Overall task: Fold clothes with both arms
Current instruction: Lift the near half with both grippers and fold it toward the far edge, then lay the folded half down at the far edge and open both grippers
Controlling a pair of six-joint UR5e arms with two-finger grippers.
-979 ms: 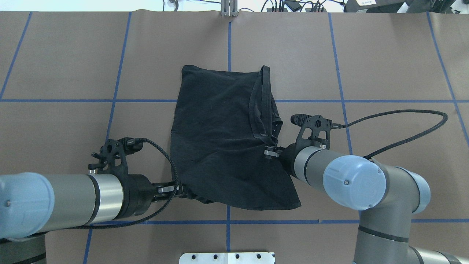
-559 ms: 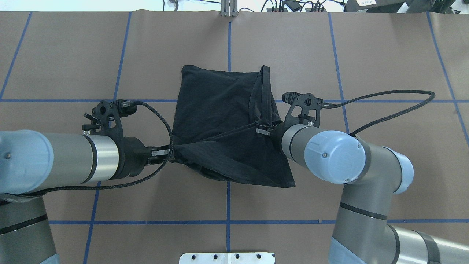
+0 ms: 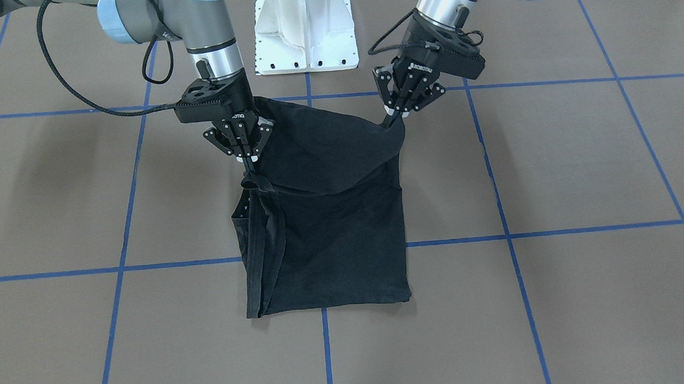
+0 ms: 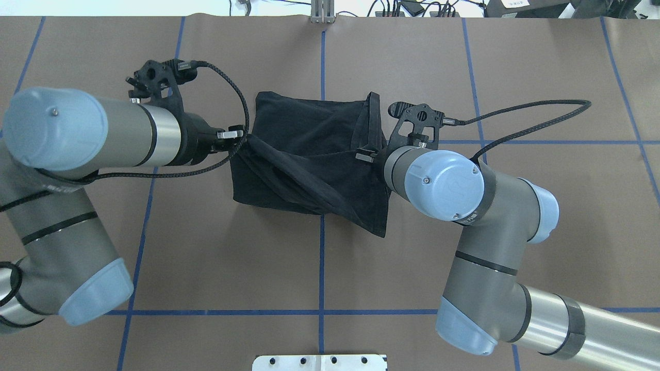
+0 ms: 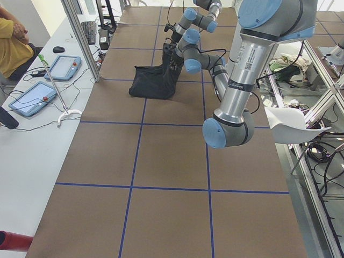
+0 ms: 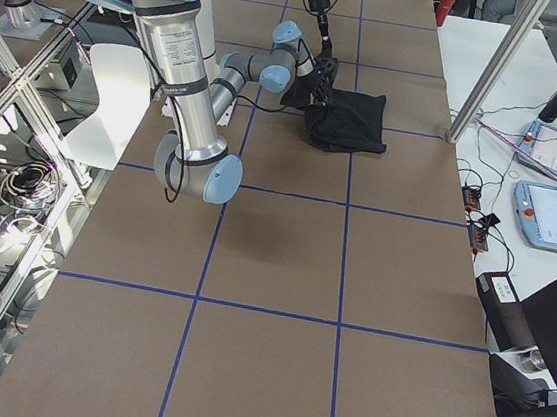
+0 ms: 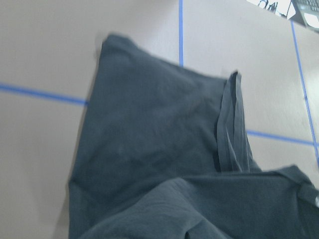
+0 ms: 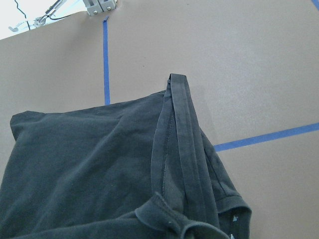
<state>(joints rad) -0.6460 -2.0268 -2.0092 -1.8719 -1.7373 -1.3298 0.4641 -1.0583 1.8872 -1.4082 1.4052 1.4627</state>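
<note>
Farther forward than a second ago, the left tool (image 4: 241, 136) clenches one near corner of the T-shirt (image 4: 304, 149), which sags between the tools over its far half on the desk (image 4: 154, 232). The right tool (image 4: 365, 156), clenching the shirt's right edge, has advanced alike, so the fold looks about halfway over.

Black T-shirt (image 4: 304, 129): lay at centre frame, partly folded, its near edge lifted and sagging between two grippers.
Left gripper (image 4: 241, 135): left of the cloth, pinched on a drawn-out corner.
Right gripper (image 4: 364, 155): at the cloth's right side, clamped on a bunched edge.
Left arm (image 4: 93, 129): entered from the left edge.
Right arm (image 4: 443, 180): entered from lower right.
Table (image 4: 541, 77): brown, gridded with blue tape lines (image 4: 320, 268).
</note>
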